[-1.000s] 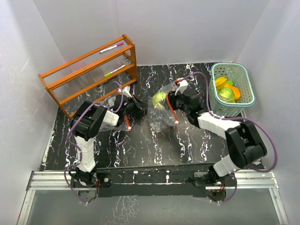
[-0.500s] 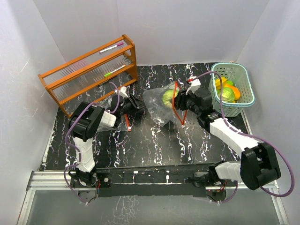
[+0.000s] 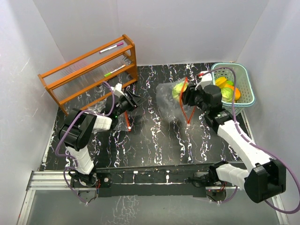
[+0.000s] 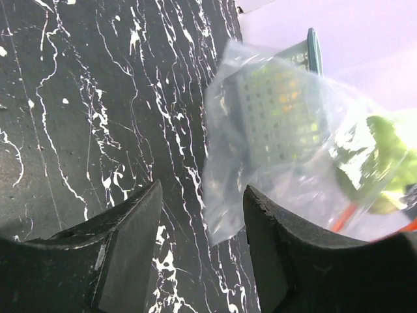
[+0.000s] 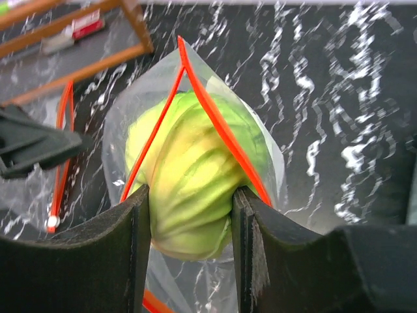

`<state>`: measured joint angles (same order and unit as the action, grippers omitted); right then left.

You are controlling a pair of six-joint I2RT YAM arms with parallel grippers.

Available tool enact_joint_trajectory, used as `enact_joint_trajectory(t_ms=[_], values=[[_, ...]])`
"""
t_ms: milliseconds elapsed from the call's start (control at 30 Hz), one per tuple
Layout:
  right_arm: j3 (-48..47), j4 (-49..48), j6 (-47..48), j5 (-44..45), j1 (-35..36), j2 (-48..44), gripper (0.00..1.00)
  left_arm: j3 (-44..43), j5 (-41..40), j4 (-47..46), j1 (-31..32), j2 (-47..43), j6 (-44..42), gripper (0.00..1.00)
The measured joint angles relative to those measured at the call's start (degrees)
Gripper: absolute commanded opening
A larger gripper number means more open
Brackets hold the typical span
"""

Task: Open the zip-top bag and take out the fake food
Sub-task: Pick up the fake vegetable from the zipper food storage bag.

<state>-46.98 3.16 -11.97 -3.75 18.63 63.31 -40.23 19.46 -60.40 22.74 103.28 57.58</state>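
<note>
No writing is legible anywhere. A red-and-white label point(image 5: 86, 25) in the rack point(image 5: 135, 25) is too blurred to read.

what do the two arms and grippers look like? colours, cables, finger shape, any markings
Left arm and right arm match: white link shells, black joint housings, a loose purple cable along each. Left gripper and right gripper have matte black wedge-shaped fingers. No markings legible.

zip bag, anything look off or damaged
None visible: an orange strip lies on the table near the left hand, apart from the bag in the right hand; it is the zip edge of a second clear bag.
</note>
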Motion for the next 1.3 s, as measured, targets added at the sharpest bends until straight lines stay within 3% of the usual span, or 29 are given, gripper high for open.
enact_joint_trajectory(t_ms=[267, 367, 567, 900, 1300], values=[[-15.2, 12.7, 3.1, 1.5, -4.6, 2.7, 0.09, -0.3, -0.3, 0.9, 0.0, 0.5, 0.0, 0.54], [-20.1, 17.9, 4.2, -2.2, -4.8, 8.8, 0.09, -1.0, -0.4, 1.8, 0.0, 0.5, -0.1, 0.67], [-12.0, 26.1, 4.3, -9.3, -4.7, 11.0, 0.09, -6.1, -0.8, 3.1, 2.1, 1.1, -0.9, 0.96], [-9.4, 28.3, 4.7, -19.2, -4.7, 6.8, 0.09, -12.7, -2.3, 3.8, 7.9, 3.3, -4.0, 0.97], [-15.6, 31.8, 4.9, -24.0, -4.7, 0.0, 0.08, -19.7, -4.5, 2.9, 16.4, 20.8, -3.8, 0.97]])
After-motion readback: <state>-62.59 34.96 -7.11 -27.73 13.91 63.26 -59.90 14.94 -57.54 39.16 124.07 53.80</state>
